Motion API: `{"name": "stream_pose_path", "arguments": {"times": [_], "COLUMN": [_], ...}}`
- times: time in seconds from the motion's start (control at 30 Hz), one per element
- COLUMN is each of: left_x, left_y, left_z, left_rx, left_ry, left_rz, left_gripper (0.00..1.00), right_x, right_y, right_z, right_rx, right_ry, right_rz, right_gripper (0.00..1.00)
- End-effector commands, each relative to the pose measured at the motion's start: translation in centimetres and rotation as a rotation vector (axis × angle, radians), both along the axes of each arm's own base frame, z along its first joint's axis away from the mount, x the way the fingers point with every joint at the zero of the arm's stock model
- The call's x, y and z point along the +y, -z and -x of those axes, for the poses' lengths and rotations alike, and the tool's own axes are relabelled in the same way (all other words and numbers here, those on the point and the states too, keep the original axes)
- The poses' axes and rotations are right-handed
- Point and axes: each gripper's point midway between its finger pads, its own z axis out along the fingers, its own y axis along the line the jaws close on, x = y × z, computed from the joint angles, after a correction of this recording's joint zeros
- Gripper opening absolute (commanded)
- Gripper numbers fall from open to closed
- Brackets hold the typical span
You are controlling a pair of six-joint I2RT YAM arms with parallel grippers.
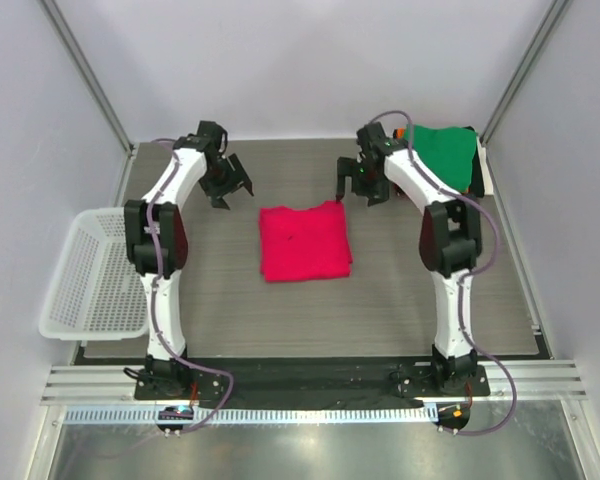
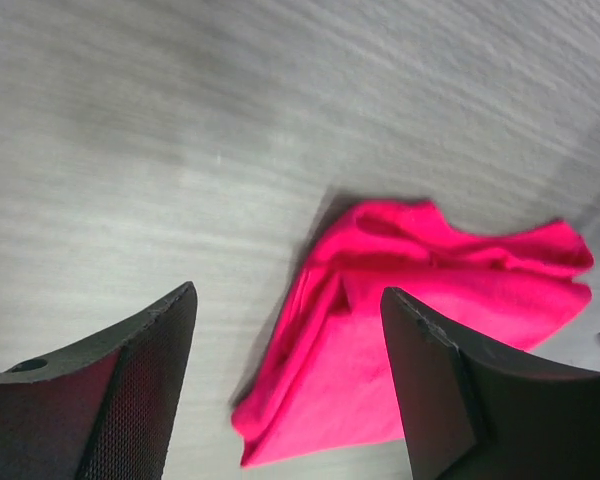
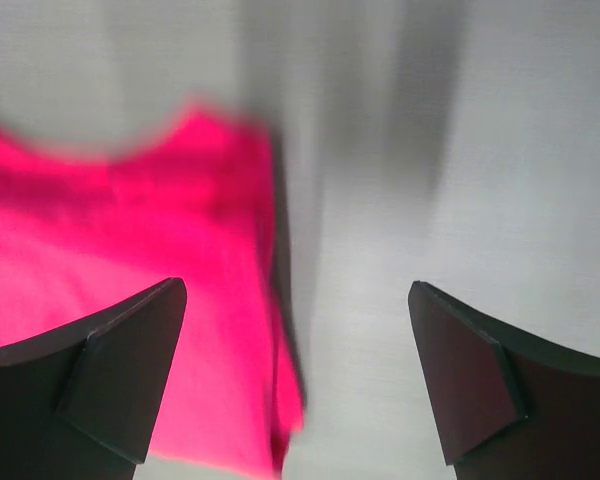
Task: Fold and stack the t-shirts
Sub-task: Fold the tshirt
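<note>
Pink shirt (image 1: 304,242) lies folded in a rough square, flat on the tabletop (image 1: 280,315), about mid-table between my two arms. Its edges are a bit uneven, and the far edge is rumpled with layers showing in the left wrist view.

My left pincer (image 1: 230,185) stands wide with nothing between the fingers. It sits past the shirt's far left corner, off to the left and apart from the cloth, over bare tabletop. From that wrist the shirt shows between the fingers and out to the right, not touching either one.

My right pincer (image 1: 355,185) also stands wide and holds nothing. It hangs near the shirt's far right corner, just beyond the far edge. The right wrist view is blurred: pink cloth fills the left side behind the left finger, and there is grey tabletop under the right finger. I see no contact with the cloth there, though the blur makes it hard to be sure.

Green shirt (image 1: 442,155) lies folded at the far right corner of the tabletop, behind my right arm and well apart from the pink one. A sliver of white and something dark show at its right edge; I cannot tell what they are.

White mesh basket (image 1: 90,275) sits at the left edge of the tabletop, beside my left arm.
</note>
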Motion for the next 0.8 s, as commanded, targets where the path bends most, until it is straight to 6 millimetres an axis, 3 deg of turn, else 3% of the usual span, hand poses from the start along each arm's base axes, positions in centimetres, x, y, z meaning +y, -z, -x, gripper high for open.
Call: {"name": "stream_pose_path", "arguments": {"times": [0.0, 0.03, 0.07, 0.1, 0.13, 0.17, 0.2, 0.23, 0.27, 0.33, 0.37, 0.4, 0.5, 0.57, 0.6, 0.67, 0.7, 0.73, 0.77], "left_x": [-0.3, -0.4, -0.3, -0.4, -0.6, -0.9, -0.8, -0.9, -1.0, -1.2, -1.5, -1.3, -0.9, -0.5, -0.3, 0.1, 0.3, 0.5, 0.7], "left_y": [-6.1, -6.5, -6.5, -5.1, -6.6, -6.5, -5.4, -6.4, -6.5, -5.4, -6.5, -5.6, -6.1, -7.0, -6.8, -7.2, -7.7, -7.9, -8.0], "left_z": [3.1, 3.8, 4.7, 6.4, 7.2, 8.2, 9.9, 10.7, 11.6, 13.9, 14.7, 15.9, 17.9, 19.0, 19.5, 20.2, 20.8, 21.3, 21.6], "left_rx": [-0.087, -0.097, -0.096, -0.053, -0.096, -0.091, -0.06, -0.091, -0.091, -0.062, -0.097, -0.072, -0.089, -0.113, -0.109, -0.122, -0.133, -0.136, -0.14], "left_ry": [0.043, 0.049, 0.047, 0.056, 0.056, 0.062, 0.062, 0.065, 0.061, 0.069, 0.073, 0.071, 0.057, 0.05, 0.044, 0.043, 0.046, 0.056, 0.06], "left_rz": [-0.012, -0.014, -0.021, -0.03, -0.02, -0.02, -0.025, -0.016, -0.012, -0.023, -0.01, -0.013, -0.008, -0.007, -0.01, -0.015, -0.016, -0.022, -0.032], "left_gripper": [0.75, 0.75, 0.75, 0.74, 0.74, 0.74, 0.73, 0.73, 0.73, 0.72, 0.72, 0.72, 0.71, 0.71, 0.7, 0.7, 0.71, 0.71, 0.7], "right_x": [2.6, 3.3, 3.0, 3.7, 3.9, 3.4, 3.3, 3.6, 3.5, 4.2, 4.9, 5.2, 6.8, 8.3, 10.3, 12.1, 12.6, 12.5, 11.8], "right_y": [-5.2, -7.2, -4.5, -4.3, -4.5, -2.1, -1.3, -0.9, 0.6, 1.6, 2.7, 3.0, 4.1, 3.9, 3.5, 2.1, 1.5, 0.8, 0.6], "right_z": [4.5, 5.0, 7.6, 8.7, 9.3, 11.2, 12.1, 12.5, 14.4, 15.5, 17.2, 17.8, 19.9, 20.9, 22.5, 23.2, 23.7, 24.1, 23.7], "right_rx": [-0.095, -0.163, -0.091, -0.07, -0.091, -0.031, -0.012, -0.016, 0.024, 0.033, 0.069, 0.075, 0.095, 0.107, 0.111, 0.085, 0.078, 0.07, 0.043], "right_ry": [-0.043, -0.062, -0.063, -0.067, -0.075, -0.064, -0.062, -0.059, -0.057, -0.056, -0.075, -0.08, -0.093, -0.097, -0.154, -0.195, -0.205, -0.205, -0.179], "right_rz": [-0.219, -0.288, -0.303, -0.358, -0.38, -0.369, -0.369, -0.384, -0.382, -0.399, -0.396, -0.397, -0.382, -0.405, -0.415, -0.435, -0.436, -0.423, -0.393], "right_gripper": [1.0, 0.97, 0.96, 0.95, 0.9, 0.89, 0.87, 0.85, 0.76, 0.65, 0.55, 0.52, 0.36, 0.31, 0.31, 0.37, 0.46, 0.66, 0.76]}}
